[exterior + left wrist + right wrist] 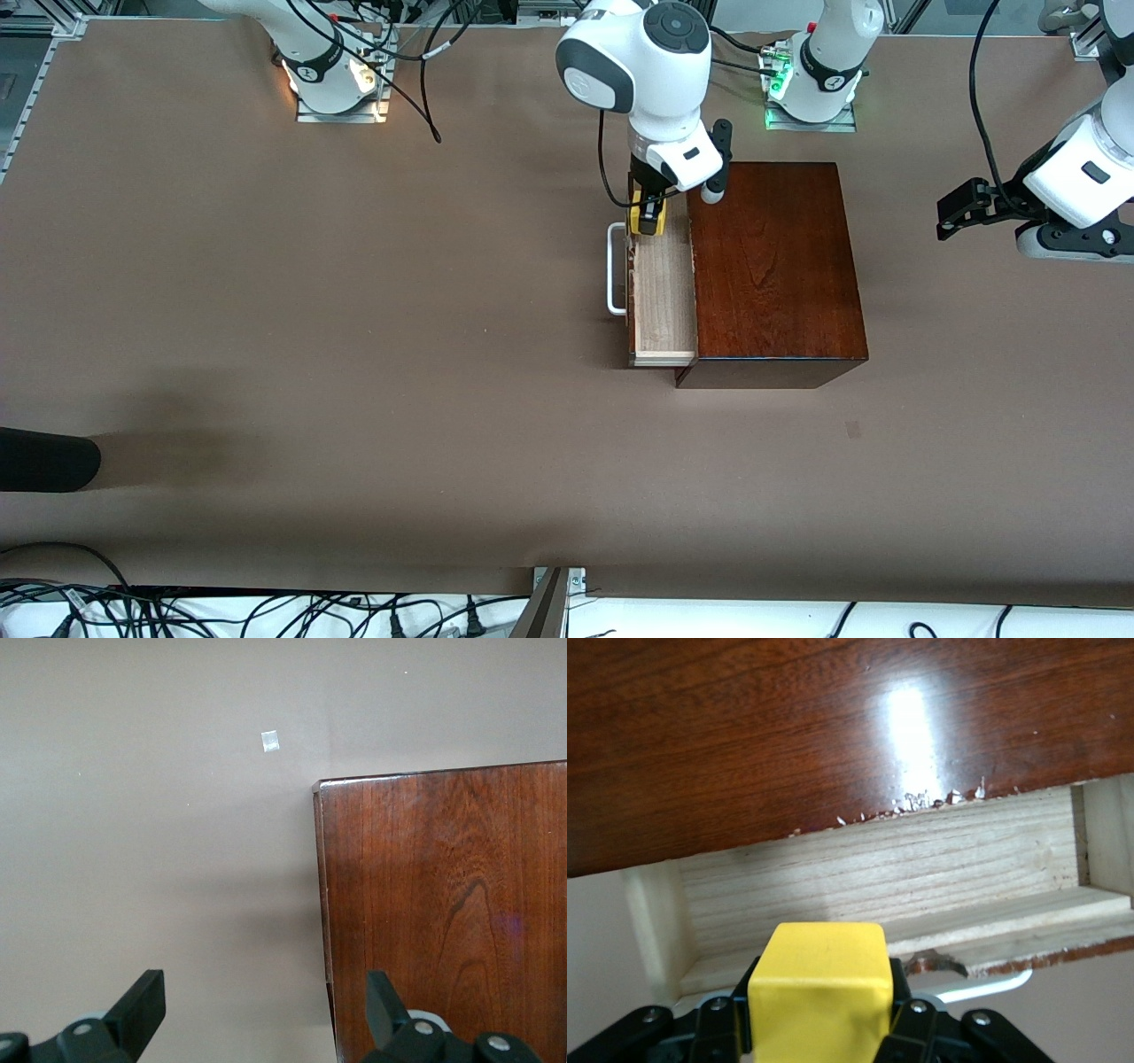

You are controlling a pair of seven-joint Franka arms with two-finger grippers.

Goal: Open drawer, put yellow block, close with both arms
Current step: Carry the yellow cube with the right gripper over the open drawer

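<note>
Brown paper covered the worktop [354, 354], and the dark box [775, 266] stood toward the left arm's end with its drawer [663, 301] pulled open. Over the drawer's end farthest from the front camera, the right tool [648, 215] pinched the yellow block [819, 988] squarely by two flat sides. That cube looked light, hard and smooth, so a centred grip seemed wise. Beside the box, the left tool [266, 1014] waited, spread wide and empty.
</note>
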